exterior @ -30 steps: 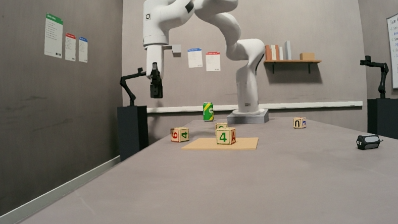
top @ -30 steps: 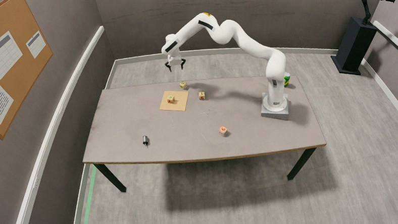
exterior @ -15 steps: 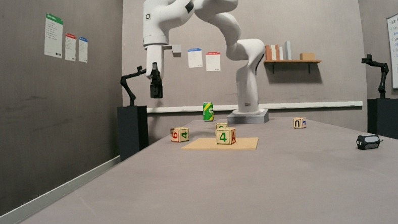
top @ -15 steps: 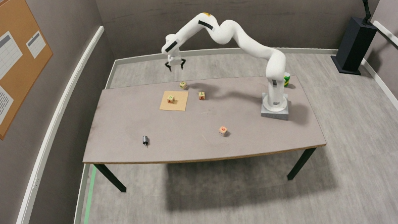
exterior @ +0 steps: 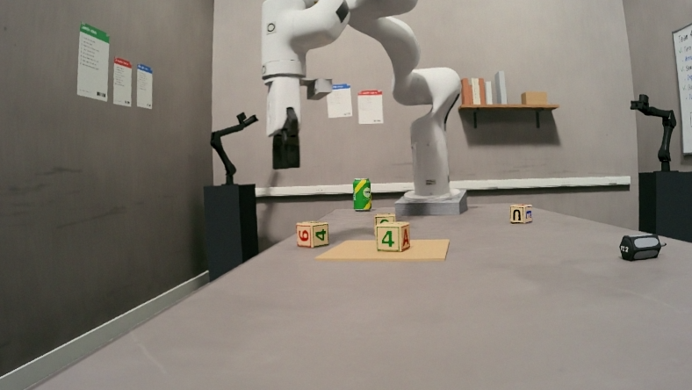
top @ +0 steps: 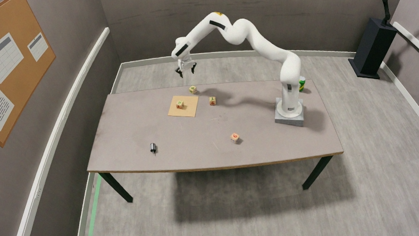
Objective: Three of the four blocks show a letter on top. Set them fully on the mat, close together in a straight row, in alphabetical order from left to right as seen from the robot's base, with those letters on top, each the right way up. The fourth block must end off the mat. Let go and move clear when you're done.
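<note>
A tan mat lies on the table; it also shows in the exterior view. One block stands on the mat, showing a green 4 and a red A on its sides. A second block sits just off the mat's far edge, with a red 6 and a green 4 on its sides. A third block sits off the mat toward the arm's base, partly hidden in the exterior view. A fourth block lies far off, near the front. My gripper is open and empty, high above the table's far edge.
A green can stands behind the arm's base; it also shows in the exterior view. A small black device lies near the table's front left. Black stands are off the table.
</note>
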Controlling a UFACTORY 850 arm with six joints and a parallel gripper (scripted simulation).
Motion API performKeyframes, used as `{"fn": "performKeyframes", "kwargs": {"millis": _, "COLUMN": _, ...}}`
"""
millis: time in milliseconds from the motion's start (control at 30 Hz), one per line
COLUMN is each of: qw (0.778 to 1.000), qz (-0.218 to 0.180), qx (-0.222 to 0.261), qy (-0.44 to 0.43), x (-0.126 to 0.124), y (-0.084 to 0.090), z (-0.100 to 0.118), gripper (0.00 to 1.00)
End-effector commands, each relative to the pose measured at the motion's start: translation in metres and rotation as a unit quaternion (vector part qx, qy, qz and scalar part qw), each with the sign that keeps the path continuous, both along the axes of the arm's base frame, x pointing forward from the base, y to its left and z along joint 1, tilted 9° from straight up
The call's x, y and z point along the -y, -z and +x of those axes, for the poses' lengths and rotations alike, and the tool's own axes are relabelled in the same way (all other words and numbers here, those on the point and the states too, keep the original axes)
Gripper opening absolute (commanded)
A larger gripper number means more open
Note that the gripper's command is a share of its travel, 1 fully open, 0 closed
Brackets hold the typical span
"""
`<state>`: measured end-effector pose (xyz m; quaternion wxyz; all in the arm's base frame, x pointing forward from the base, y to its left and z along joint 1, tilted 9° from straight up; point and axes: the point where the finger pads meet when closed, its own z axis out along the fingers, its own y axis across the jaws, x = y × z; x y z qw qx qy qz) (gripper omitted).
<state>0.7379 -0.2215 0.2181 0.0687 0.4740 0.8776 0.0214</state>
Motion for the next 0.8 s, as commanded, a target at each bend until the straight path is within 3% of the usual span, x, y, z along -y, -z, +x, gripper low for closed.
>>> {"fn": "performKeyframes", "kwargs": {"millis": 0, "qw": 0.998, "qz": -0.008, "qx": 0.004, "qy": -0.069, "x": -0.010, "y": -0.002, "z": -0.008, "gripper": 1.00}}
{"fn": "performKeyframes", "kwargs": {"millis": 300, "qw": 0.977, "qz": -0.029, "qx": 0.000, "qy": -0.210, "x": -0.031, "y": -0.001, "z": -0.030, "gripper": 1.00}}
{"fn": "performKeyframes", "kwargs": {"millis": 767, "qw": 0.973, "qz": -0.032, "qx": 0.000, "qy": -0.231, "x": -0.034, "y": -0.001, "z": -0.034, "gripper": 1.00}}
